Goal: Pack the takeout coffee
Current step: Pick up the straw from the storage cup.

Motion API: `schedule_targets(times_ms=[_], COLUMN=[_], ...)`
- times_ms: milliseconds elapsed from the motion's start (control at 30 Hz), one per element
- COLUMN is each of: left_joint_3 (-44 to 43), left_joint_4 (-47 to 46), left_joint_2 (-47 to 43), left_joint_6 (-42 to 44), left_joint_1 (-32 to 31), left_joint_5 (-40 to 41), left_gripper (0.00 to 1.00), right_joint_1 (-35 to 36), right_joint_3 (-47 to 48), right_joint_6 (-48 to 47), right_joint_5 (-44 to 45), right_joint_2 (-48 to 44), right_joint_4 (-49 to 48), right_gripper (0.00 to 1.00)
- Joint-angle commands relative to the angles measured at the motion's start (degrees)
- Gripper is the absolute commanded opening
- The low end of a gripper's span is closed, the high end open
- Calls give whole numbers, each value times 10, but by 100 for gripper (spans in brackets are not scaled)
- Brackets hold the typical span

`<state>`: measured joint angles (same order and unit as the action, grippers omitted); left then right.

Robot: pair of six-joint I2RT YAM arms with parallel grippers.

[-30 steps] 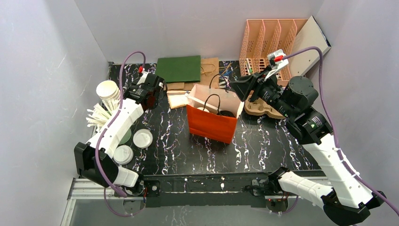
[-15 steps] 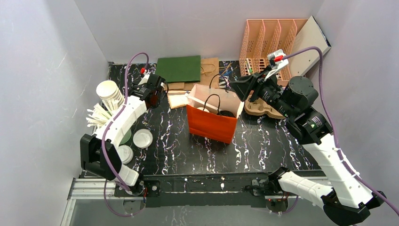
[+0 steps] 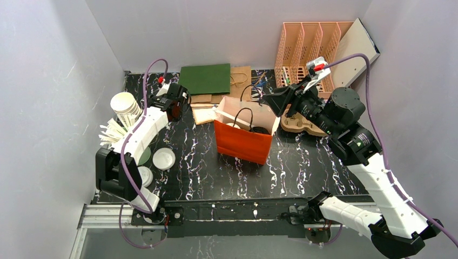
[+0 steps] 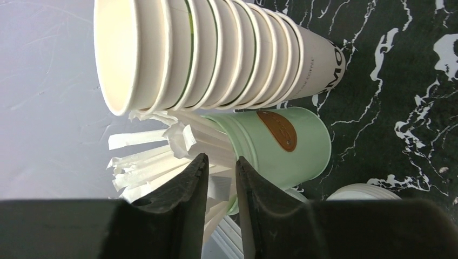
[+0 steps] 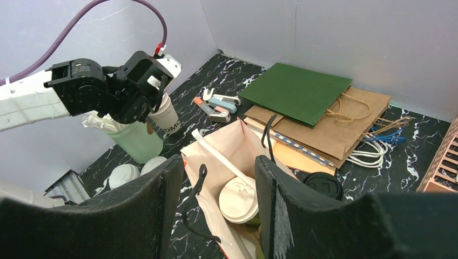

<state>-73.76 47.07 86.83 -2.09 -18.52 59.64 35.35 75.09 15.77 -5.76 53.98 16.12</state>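
The takeout coffee (image 5: 322,185) seems already inside the orange bag (image 3: 243,145). The right claw (image 5: 220,160) hangs wide open and empty above it. The left claw (image 4: 221,159), jaws narrowly apart, noses at the wrapped straws (image 4: 140,159); I cannot tell whether it pinches one.

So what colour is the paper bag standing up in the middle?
The bag is orange-red outside and pale inside. The top external view shows it best.

One orange bag (image 3: 243,141) stands on the bench (image 3: 302,162). In its open top show one white-lidded cup (image 5: 237,200) and one black-lidded cup (image 5: 322,185). Left of the bag are one stack of white cups (image 4: 216,54), nested too tightly to count, one pale green cup (image 4: 281,145) of wrapped straws (image 4: 140,162), and two small stacks of white lids (image 3: 163,158). Behind the bag lie one dark green flat bag (image 3: 205,79) and one brown one (image 5: 335,127). Right of the bag are one cardboard carrier (image 3: 302,125) and one peach rack (image 3: 308,46)
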Motion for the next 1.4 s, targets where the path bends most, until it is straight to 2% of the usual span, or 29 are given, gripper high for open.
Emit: schedule_targets(times_ms=[0, 133, 400, 833, 1033, 1233, 1367], left_joint_3=[3, -7, -73, -211, -291, -348, -363], left_joint_4=[0, 16, 42, 8, -68, -187, -239], left_joint_2=[-6, -10, -58, -114, -170, -209, -237], left_joint_6=[-7, -17, -27, 14, 6, 50, 28], left_joint_1=[8, 8, 8, 8, 8, 8, 8], left_joint_5=[44, 48, 17, 76, -55, -87, -134], left_gripper=[20, 0, 0, 0, 0, 0, 0], right_joint_1=[-1, -1, -1, -1, -1, -1, -1], right_joint_3=[-5, -2, 2, 5, 7, 4, 3], right_joint_6=[-10, -11, -8, -6, -6, -2, 0], right_joint_5=[-5, -5, -7, -3, -1, 0, 0], right_joint_2=[-6, -5, 0, 3, 5, 6, 8], right_joint_4=[-30, -29, -27, -20, -18, -18, -19], right_gripper=[60, 60, 60, 60, 61, 60, 60])
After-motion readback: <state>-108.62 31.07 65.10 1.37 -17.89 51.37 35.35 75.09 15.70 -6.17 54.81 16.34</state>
